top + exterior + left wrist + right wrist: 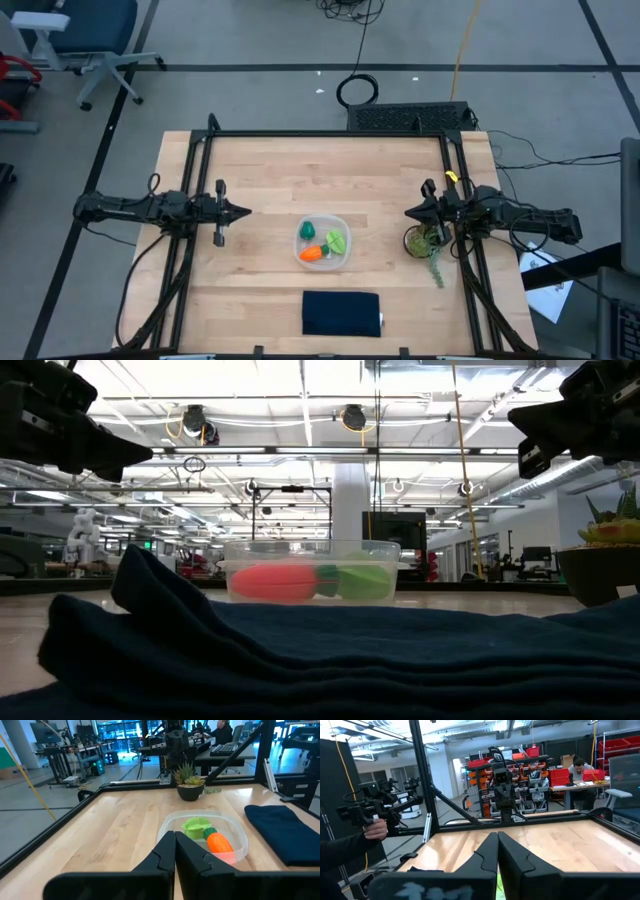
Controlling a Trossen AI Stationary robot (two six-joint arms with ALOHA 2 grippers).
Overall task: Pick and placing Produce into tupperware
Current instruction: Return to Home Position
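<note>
The clear tupperware (pixel 323 242) stands on the middle of the table, and all three toy foods lie inside it. These are the dark green round piece (pixel 307 230), the yellow-green leafy piece (pixel 336 240) and the orange carrot (pixel 312 254). The left wrist view shows the tupperware (pixel 239 851) with the carrot (pixel 220 842) and leafy piece (pixel 196 826). My left gripper (pixel 243 211) hovers shut to the left of the tupperware. My right gripper (pixel 410 212) hovers shut to its right, beside the potted plant. Both sit well above the table in the low view.
A spiky potted plant (pixel 422 240) stands under the right arm near the table's right edge. A folded dark navy cloth (pixel 341 313) lies at the near edge and fills the low view's foreground (pixel 320 660). A person's hand (pixel 376 827) holding a device shows beyond the table.
</note>
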